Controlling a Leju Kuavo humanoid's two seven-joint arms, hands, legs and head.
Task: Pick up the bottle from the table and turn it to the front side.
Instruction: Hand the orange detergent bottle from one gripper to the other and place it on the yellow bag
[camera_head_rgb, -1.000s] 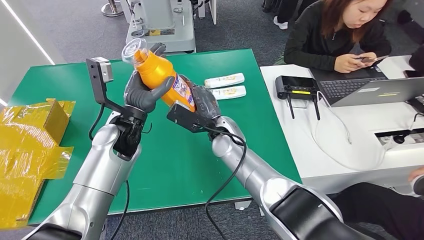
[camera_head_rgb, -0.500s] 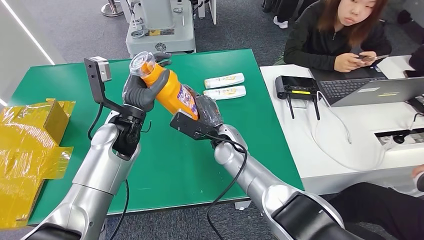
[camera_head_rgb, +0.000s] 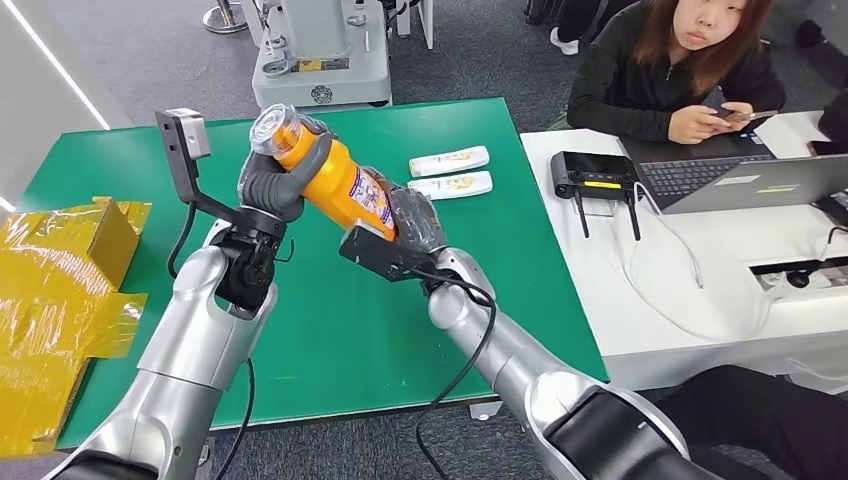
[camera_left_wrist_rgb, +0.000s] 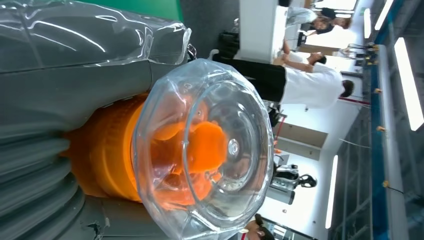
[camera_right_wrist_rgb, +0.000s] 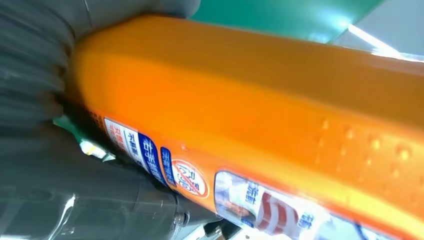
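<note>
**Above the green counter: bottle held in both robot hands**

At the far left of the head view, crumpled yellow wrapping (camera_head_rgb: 60, 290) lies on the green counter (camera_head_rgb: 330, 320). Next comes the left robot hand (camera_head_rgb: 268, 182), its grey fingers wrapped round the neck of the orange bottle (camera_head_rgb: 335, 185), just under the clear cap (camera_head_rgb: 272, 128). The bottle hangs tilted in the air over the counter, cap up and to the left, base down toward the right robot hand (camera_head_rgb: 412, 222), which grips the lower end. The left wrist view looks straight into the clear cap (camera_left_wrist_rgb: 205, 150), with the orange nozzle inside it, a detail the head view leaves vague. The right wrist view shows the bottle's label (camera_right_wrist_rgb: 190, 177) close up, with a red prohibition sign. Further right, two white tubes (camera_head_rgb: 452, 172) lie side by side on the counter. On the white counter (camera_head_rgb: 690, 290) beyond sit a black controller (camera_head_rgb: 594, 174) and a laptop (camera_head_rgb: 760, 178), with a person (camera_head_rgb: 670, 70) holding a phone.
</note>
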